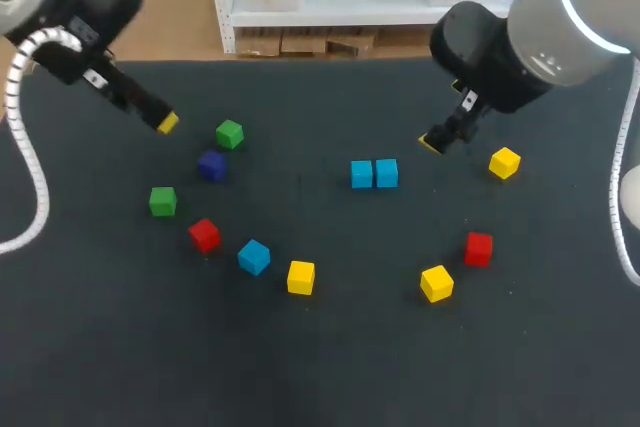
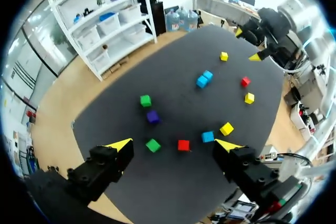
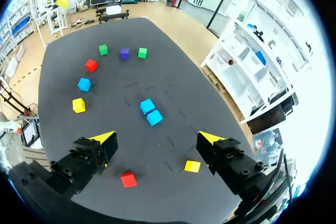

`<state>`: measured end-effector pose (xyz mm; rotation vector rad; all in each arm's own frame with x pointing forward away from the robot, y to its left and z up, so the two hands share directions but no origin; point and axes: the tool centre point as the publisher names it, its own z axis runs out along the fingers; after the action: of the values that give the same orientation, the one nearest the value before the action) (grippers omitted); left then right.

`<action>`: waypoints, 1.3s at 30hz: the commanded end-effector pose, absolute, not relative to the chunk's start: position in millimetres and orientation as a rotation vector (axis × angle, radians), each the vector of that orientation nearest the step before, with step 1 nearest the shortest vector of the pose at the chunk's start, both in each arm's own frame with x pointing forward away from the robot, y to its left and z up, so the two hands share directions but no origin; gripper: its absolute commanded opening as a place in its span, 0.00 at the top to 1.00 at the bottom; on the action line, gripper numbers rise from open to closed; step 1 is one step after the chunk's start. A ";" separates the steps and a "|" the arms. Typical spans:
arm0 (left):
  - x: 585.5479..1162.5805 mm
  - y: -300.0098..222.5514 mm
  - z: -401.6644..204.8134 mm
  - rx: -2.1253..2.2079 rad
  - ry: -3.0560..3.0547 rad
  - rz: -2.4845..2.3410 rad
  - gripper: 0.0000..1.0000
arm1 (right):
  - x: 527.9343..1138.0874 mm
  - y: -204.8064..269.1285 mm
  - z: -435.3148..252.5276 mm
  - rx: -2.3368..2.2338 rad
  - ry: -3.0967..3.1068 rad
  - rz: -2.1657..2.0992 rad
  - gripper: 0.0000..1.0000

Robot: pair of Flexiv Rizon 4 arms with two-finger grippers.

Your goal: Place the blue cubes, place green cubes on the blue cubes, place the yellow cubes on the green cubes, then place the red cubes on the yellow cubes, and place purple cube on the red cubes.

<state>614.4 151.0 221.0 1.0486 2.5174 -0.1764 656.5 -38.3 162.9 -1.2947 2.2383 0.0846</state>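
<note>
You have the left pincer [image 2: 175,145] spread empty well left of the touching blue pair [image 1: 374,174], the right pincer [image 3: 157,139] spread empty just right of it, the purple cube [image 1: 211,165] also well left.

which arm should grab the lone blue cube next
Left. The lone blue cube lies on the left half of the table, nearer the left end effector; the right end effector is beyond the paired blue cubes.

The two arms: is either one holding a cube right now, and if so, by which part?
Nothing is held. The left end effector and the right end effector both hang open and empty above the table.
</note>
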 end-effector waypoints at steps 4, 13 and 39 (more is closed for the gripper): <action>625.0 139.5 197.3 0.902 2.636 -0.151 0.00 | 655.8 -38.2 162.4 -1.291 2.237 0.080 0.00; 619.0 125.7 157.8 0.879 2.709 -0.149 0.00 | 655.8 -38.2 162.4 -1.291 2.237 0.080 0.00; 604.6 79.2 51.4 0.950 2.876 -0.221 0.00 | 655.8 -38.2 162.4 -1.291 2.237 0.080 0.00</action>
<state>597.6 83.9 60.7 0.9456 2.8632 -0.2226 656.5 -38.2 163.0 -1.2948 2.2383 0.0846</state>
